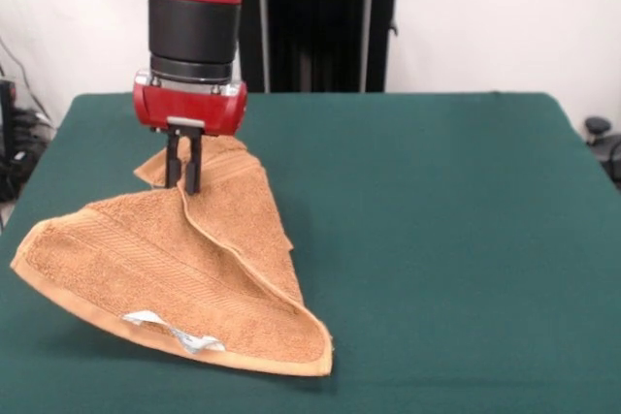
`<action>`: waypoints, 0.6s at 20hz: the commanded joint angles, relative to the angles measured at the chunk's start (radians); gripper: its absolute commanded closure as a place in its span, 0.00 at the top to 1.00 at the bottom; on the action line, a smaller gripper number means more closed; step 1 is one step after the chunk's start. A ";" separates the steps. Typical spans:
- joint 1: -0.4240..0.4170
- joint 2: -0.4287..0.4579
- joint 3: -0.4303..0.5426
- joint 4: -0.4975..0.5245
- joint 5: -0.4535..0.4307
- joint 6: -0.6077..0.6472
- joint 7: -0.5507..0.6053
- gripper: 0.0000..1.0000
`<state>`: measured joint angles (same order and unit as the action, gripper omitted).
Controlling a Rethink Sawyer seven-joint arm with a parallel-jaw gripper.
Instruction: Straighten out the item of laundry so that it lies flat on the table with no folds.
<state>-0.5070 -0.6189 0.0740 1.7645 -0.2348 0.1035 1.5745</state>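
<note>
- Right, front view: I've got the gripper (184, 181) at upper left, fingers clenched on a raised fold of the towel (194, 278), which drapes toward lower left over the table (437, 239).
- Mid-unfold, I'd say; next I should drag that fold outward, then release.

We can read no text, brand, number or sign anywhere. The small white tag (175, 330) on the hem of the towel (194, 269) is crumpled and shows no lettering that we can make out.
</note>
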 commanded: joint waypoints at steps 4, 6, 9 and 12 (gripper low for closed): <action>0.039 0.020 0.009 0.010 0.054 0.093 0.169 0.00; 0.060 0.010 -0.012 0.000 0.062 0.123 0.172 0.00; 0.079 0.002 -0.032 -0.010 0.070 0.156 0.172 0.00; 0.078 0.007 -0.033 -0.015 0.069 0.148 0.169 0.00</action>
<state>-0.4830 -0.6192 0.0409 1.7644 -0.2243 0.1305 1.5745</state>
